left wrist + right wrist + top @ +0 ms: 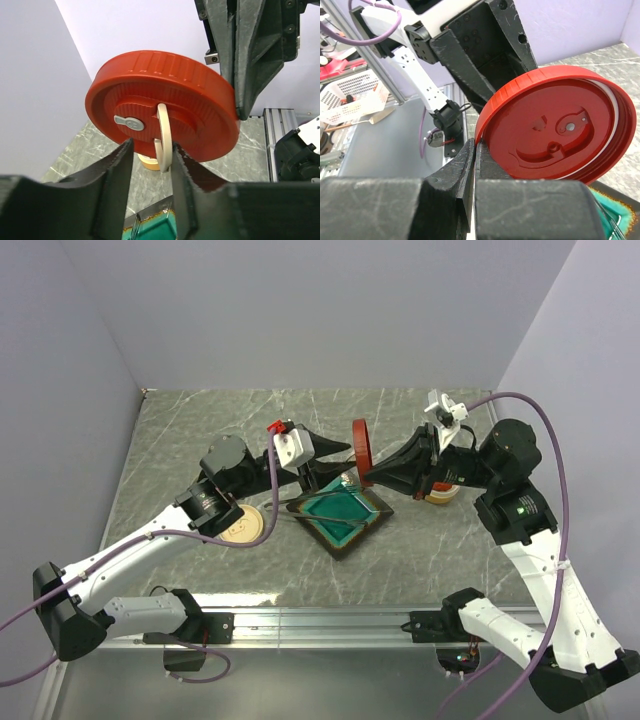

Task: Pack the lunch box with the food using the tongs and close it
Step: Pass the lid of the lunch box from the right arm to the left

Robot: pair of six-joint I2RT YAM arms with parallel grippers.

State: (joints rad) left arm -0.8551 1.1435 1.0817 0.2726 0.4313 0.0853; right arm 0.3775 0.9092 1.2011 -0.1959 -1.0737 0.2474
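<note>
A round red lid (360,445) of the lunch box stands on edge in the air above the green dish (365,535). My right gripper (368,477) is shut on its rim (487,125). The lid's cream ring handle (164,130) sits between the fingers of my left gripper (152,146). The right finger (181,165) touches the ring, and a gap remains on the left side. The grey tongs (335,518) lie across the green dish. A cream round container (243,523) rests under my left arm. Another one (440,495) is behind my right gripper. The food is out of view.
The green square dish (155,230) has a dark brown rim and lies mid-table between both arms. Pale lavender walls close the table at the back and on both sides. An aluminium rail (320,620) runs along the near edge.
</note>
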